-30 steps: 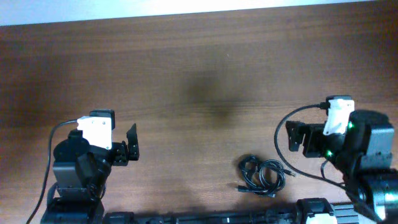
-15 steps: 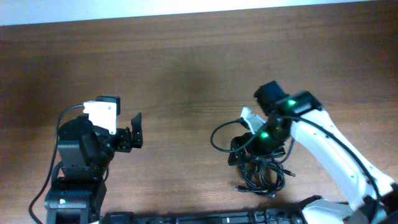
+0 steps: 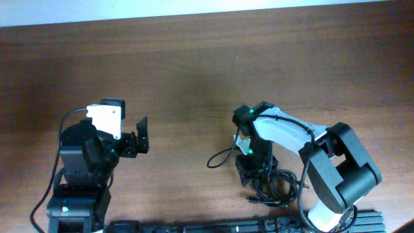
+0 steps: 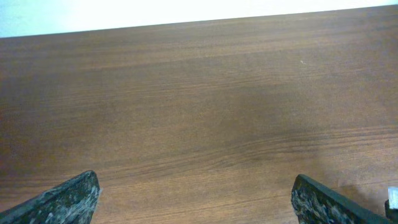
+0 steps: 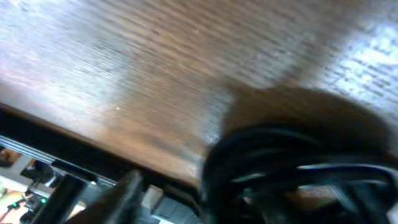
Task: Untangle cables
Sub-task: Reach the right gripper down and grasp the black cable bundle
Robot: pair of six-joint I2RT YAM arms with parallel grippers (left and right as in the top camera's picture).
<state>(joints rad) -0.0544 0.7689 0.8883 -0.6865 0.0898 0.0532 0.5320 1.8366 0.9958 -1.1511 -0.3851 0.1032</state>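
Cables (image 5: 267, 158) blurred close up, right jaws hidden overhead

**Room beyond the cables (image 3: 277, 184), crowding right at them**

Beyond the cables and to their left the table (image 3: 194, 71) lies bare wood, free passage as far as my left gripper (image 3: 139, 136). My right arm (image 3: 291, 133) hangs over the cables, barring the way from above and from their right.

Table (image 3: 194, 58) mid-brown with fine darker wood grain, cables (image 3: 279, 186) glossy black, right arm (image 3: 284, 131) white with black joints and green lights, left arm (image 3: 81, 158) black with a white wrist block, left gripper (image 4: 198, 199) fingers (image 4: 73, 196) black flecked grey, white strip (image 3: 259, 5) along the table's far edge
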